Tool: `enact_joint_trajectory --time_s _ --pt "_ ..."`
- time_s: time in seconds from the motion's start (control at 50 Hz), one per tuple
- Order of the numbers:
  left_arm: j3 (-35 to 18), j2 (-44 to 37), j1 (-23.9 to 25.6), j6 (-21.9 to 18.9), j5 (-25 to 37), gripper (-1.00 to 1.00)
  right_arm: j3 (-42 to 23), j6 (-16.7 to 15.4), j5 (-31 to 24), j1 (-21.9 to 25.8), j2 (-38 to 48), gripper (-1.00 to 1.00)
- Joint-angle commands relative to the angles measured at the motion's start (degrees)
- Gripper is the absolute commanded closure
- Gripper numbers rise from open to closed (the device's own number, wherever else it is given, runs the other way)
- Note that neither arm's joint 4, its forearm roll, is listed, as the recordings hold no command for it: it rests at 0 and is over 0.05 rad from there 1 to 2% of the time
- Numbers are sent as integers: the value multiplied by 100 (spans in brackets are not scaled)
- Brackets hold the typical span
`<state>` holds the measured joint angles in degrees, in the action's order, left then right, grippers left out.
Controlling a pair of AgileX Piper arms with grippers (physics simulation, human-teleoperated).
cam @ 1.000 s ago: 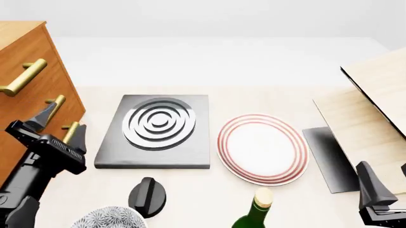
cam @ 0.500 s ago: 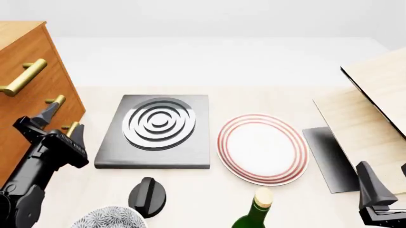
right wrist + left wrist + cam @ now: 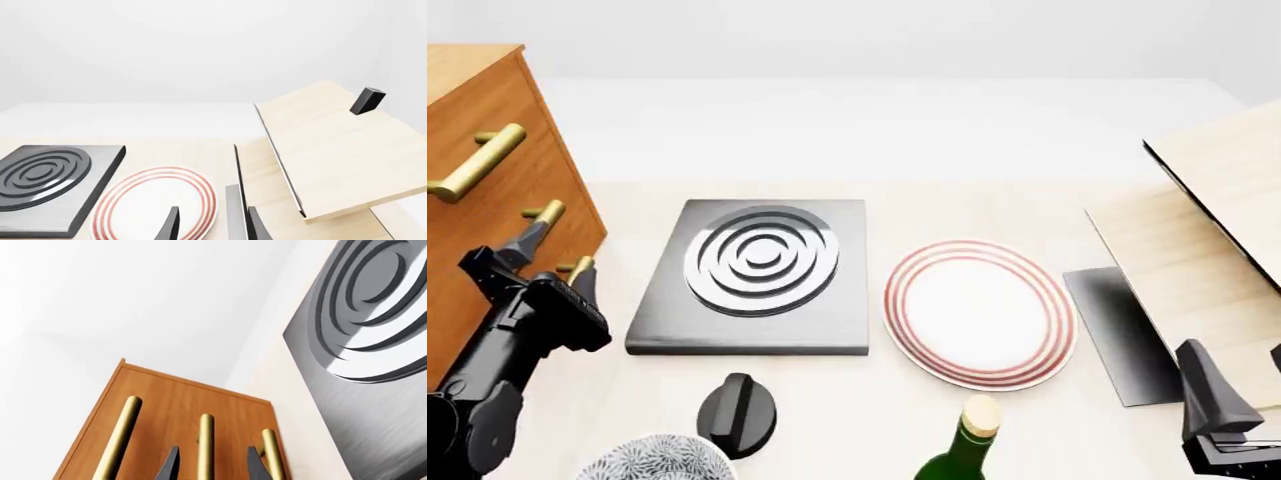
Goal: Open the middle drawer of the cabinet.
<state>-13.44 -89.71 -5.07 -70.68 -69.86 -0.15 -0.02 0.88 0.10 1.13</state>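
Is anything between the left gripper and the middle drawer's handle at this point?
Nothing visible. In the left wrist view the left gripper has open jaws on either side of the middle drawer's handle, with no object between. The cabinet front is unobstructed there.

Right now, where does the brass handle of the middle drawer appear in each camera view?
Front view: the middle drawer handle is at left, on the cabinet.
Left wrist view: centre of three bars, between the fingertips.
Right wrist view: not visible.
Shared landmark: the ringed black slab.
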Motion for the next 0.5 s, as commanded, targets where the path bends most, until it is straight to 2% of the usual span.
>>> enact_joint_trajectory --time_s 0.02,0.5 --pt "-77 -278 -144 17 -2 -100 -1 -1 -22 0 -21 -100" --pt "-196 -465 -490 -205 -3 -100 -1 -2 -22 0 -21 -100"
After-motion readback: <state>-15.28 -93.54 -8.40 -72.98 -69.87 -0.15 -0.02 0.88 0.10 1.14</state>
